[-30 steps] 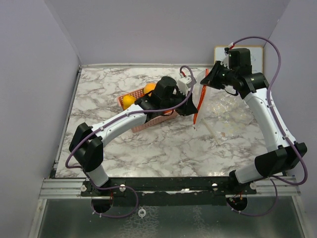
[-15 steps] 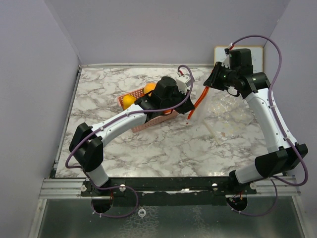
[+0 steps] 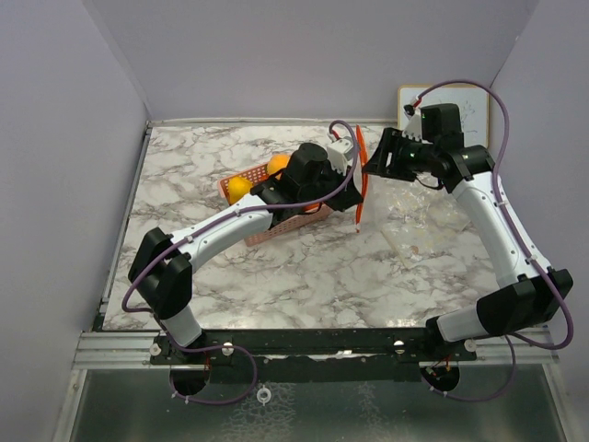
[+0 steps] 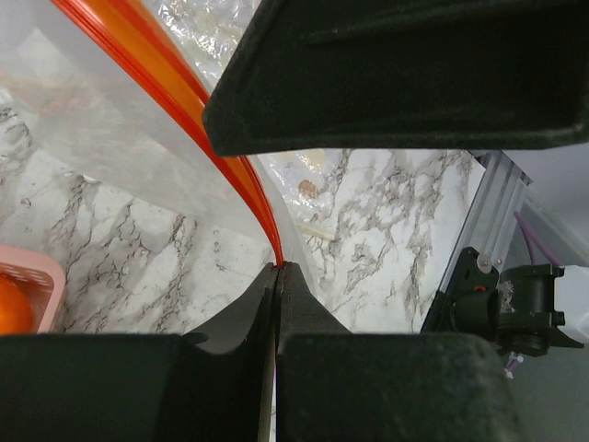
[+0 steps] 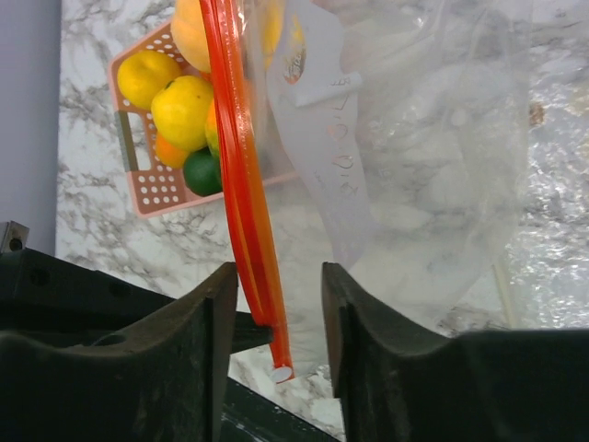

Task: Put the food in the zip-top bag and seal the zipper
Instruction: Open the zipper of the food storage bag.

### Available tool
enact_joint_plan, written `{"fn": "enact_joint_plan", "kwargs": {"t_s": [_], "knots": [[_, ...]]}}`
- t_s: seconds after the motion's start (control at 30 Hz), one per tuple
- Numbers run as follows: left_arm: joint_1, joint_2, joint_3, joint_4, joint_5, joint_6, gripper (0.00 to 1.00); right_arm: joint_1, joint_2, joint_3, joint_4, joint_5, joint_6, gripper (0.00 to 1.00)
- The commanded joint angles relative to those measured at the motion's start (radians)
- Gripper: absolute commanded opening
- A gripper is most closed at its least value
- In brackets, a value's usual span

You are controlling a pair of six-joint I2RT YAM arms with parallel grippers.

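The zip-top bag (image 3: 428, 207) hangs above the marble, with its orange-red zipper (image 3: 361, 198) lifted nearly upright. My left gripper (image 3: 352, 189) is shut on the zipper's lower part; in the left wrist view the zipper (image 4: 184, 92) runs into the closed jaws of the left gripper (image 4: 277, 269). My right gripper (image 3: 373, 164) is open, and in its wrist view the zipper (image 5: 241, 166) hangs between the fingers of the right gripper (image 5: 281, 313), close to the left one. The food (image 5: 179, 106), yellow, orange and green pieces, sits in the pink basket (image 5: 156, 189).
The pink basket (image 3: 285, 226) stands under my left forearm, with yellow and orange fruit (image 3: 237, 189) showing at its left end. A white board (image 3: 469, 101) leans at the back right wall. Walls enclose the marble top on three sides.
My right gripper has moved left towards the left gripper. The zipper has swung from a slant to nearly upright. The left arm has barely moved.
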Motion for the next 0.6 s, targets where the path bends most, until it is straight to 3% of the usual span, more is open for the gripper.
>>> {"fn": "enact_joint_plan", "kwargs": {"t_s": [0.0, 0.1, 0.13, 0.3, 0.57], "knots": [[0.0, -0.027, -0.013, 0.042, 0.011, -0.008, 0.0, 0.006, -0.041, -0.047, 0.081, -0.08, 0.002, 0.33], [0.0, -0.039, -0.023, 0.057, 0.018, -0.006, 0.0, 0.006, -0.039, -0.072, 0.094, -0.081, 0.008, 0.16], [0.0, -0.043, -0.026, 0.061, 0.02, -0.006, 0.0, 0.006, -0.038, -0.077, 0.096, -0.078, 0.01, 0.15], [-0.001, -0.049, -0.034, 0.064, 0.026, -0.003, 0.0, 0.006, -0.032, -0.086, 0.111, -0.033, 0.024, 0.15], [-0.001, -0.062, -0.037, 0.062, 0.025, -0.003, 0.0, 0.006, 0.009, -0.077, 0.018, 0.208, 0.014, 0.17]]}}
